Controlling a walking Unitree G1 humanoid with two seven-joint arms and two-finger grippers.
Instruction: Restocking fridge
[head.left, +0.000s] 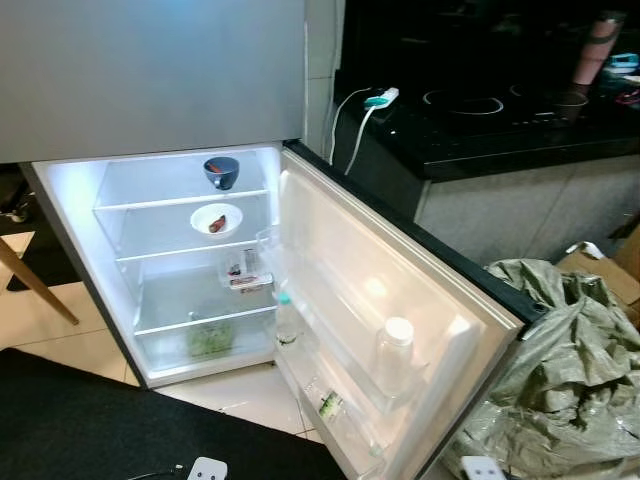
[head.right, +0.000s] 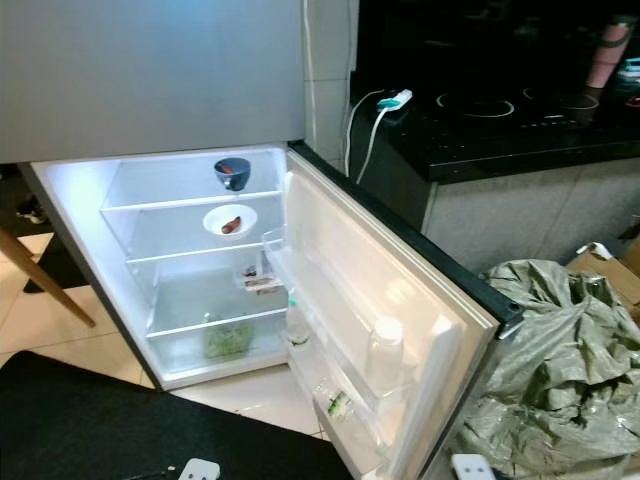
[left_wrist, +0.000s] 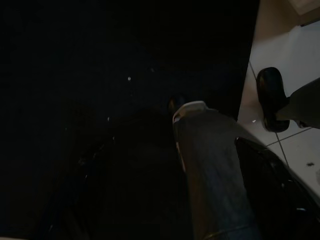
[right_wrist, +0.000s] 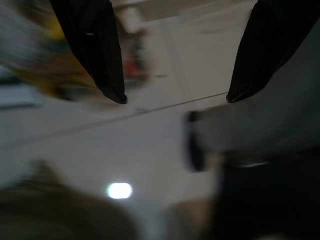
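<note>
Fridge (head.left: 160, 80), grey, lower door (head.left: 400, 290) swung open, interior lit: a cup and a bowl, packets and greens on shelves, bottles in door racks.

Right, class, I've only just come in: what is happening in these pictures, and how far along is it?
Nothing is being handled right now. The fridge door stands wide open. Inside, a dark cup sits on the top shelf, a white bowl on the next, and something green at the bottom. A white-capped bottle stands in the door rack. The right gripper hangs open over the tiled floor, holding nothing; the left wrist view is too dark to judge.
</note>
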